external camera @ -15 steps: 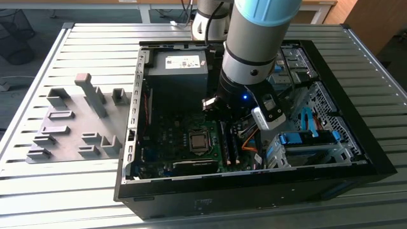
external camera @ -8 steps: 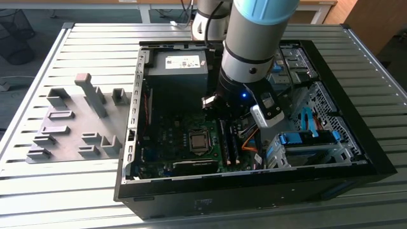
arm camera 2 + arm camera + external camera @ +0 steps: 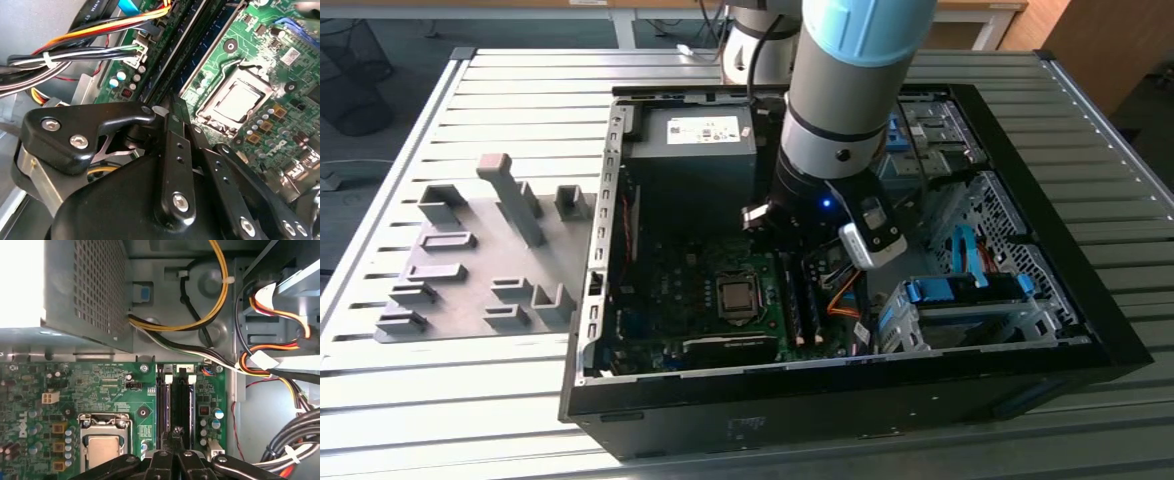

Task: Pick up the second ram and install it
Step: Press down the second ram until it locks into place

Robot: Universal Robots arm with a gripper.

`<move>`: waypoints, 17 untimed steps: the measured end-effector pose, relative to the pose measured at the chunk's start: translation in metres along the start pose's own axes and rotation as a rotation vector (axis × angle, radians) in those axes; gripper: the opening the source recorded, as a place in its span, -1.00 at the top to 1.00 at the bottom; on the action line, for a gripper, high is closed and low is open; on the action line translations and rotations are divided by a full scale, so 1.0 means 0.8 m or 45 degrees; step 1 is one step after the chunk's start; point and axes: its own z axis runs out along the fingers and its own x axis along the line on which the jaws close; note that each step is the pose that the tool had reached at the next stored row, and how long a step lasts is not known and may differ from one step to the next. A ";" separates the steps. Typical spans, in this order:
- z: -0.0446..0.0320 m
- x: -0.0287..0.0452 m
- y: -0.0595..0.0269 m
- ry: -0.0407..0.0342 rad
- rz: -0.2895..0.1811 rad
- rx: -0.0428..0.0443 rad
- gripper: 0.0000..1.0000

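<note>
My gripper point(image 3: 790, 248) is down inside the open computer case point(image 3: 1067, 300), over the motherboard's memory slots. Its black fingers are shut together, and their tip point(image 3: 176, 431) point(image 3: 174, 102) rests at the top edge of the sticks. Two long dark ram sticks point(image 3: 801, 303) stand side by side in the slots point(image 3: 177, 400), next to the processor socket point(image 3: 102, 440). One of them shows a bluish sheen point(image 3: 212, 45). I cannot tell which of the two is the second ram, nor whether the tip touches it.
A grey plate with holder blocks point(image 3: 480, 250) lies on the table at the exterior view's left. Bundled cables point(image 3: 260, 360) hang beside the slots. The power supply point(image 3: 687, 130) and blue drive brackets point(image 3: 961, 290) crowd the case.
</note>
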 end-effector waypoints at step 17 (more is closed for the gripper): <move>-0.0200 0.0013 0.001 -0.0001 0.000 -0.002 0.79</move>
